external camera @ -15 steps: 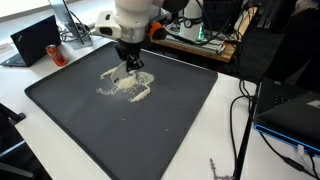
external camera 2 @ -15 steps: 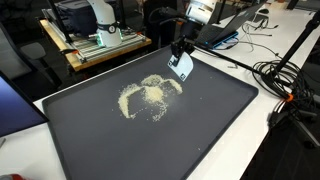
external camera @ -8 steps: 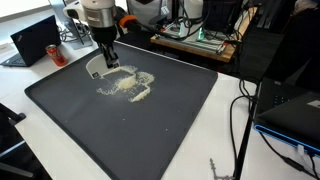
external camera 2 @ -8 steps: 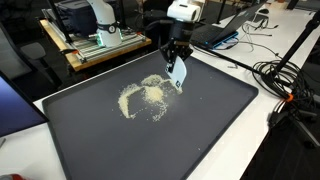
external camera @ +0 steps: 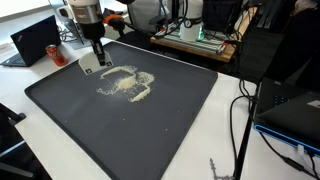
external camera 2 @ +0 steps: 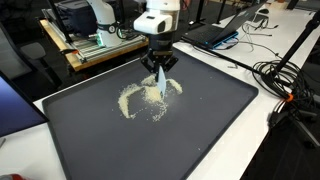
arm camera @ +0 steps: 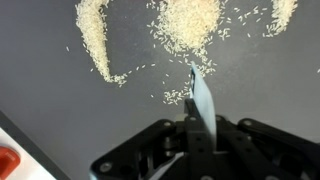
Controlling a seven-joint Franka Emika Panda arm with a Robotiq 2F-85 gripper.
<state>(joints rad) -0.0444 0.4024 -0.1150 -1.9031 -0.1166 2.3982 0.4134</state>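
The thin white flat card [arm camera: 201, 95] is held on edge, pinched in the closed claw [arm camera: 200, 132]. Its tip is in the air near the scattered pile of pale rice [arm camera: 188, 22]. The pile lies on a black rectangular mat [external camera 2: 205, 125] on the white desk [external camera: 225, 125].

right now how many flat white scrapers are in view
1: the flat white scraper, pinched in the gripper, above the black tray; none seems hidden.
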